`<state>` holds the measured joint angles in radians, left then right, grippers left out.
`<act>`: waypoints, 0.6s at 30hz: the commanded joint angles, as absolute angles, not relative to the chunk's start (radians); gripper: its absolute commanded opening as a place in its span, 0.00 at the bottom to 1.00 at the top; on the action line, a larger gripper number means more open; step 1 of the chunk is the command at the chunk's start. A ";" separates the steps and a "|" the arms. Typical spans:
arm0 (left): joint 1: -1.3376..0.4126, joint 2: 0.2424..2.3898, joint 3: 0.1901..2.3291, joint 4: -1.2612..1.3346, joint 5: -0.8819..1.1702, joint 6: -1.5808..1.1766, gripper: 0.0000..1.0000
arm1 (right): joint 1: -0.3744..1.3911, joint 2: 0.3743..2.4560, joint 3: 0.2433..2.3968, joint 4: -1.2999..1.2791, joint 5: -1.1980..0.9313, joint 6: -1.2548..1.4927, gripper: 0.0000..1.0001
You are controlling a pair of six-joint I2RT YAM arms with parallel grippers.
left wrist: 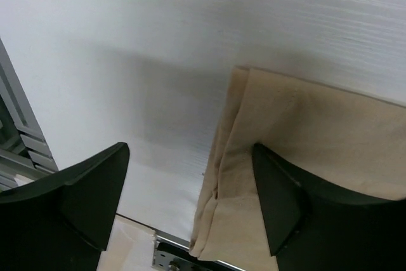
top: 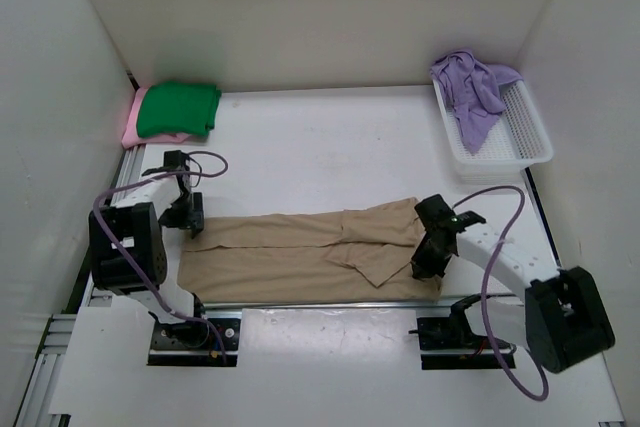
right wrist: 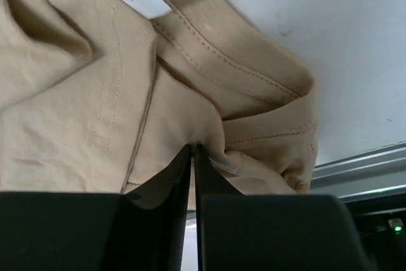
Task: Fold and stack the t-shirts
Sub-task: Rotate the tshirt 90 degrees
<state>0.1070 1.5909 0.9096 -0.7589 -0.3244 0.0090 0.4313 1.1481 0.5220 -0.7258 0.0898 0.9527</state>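
The tan t-shirt (top: 300, 252) lies flat on the table (top: 320, 147), folded into a long band across the near side between the two arms. The left claw (top: 188, 213) is at the band's left end with its jaws wide apart; one finger (left wrist: 285, 201) rests over the cloth edge, the other over bare table. The right claw (right wrist: 192, 149) is at the band's right end, jaws nearly together and clamped on a thin pucker of tan cloth near the collar seam. The folded green t-shirt (top: 178, 110) sits on the pink t-shirt (top: 133, 122) in the far left corner. The lavender t-shirt (top: 470, 87) lies crumpled in the white basket (top: 530, 137) at far right.
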 commanded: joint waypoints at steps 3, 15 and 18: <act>0.198 1.457 0.948 -0.775 -0.262 0.000 0.96 | 0.417 1.426 0.583 -0.627 0.141 0.917 0.08; 0.284 1.308 0.957 -0.784 -0.276 0.000 1.00 | 0.296 2.228 1.881 -0.929 0.155 0.704 0.04; 0.293 1.308 0.948 -0.784 -0.276 0.000 1.00 | 0.285 2.414 2.273 -0.957 0.155 0.751 0.04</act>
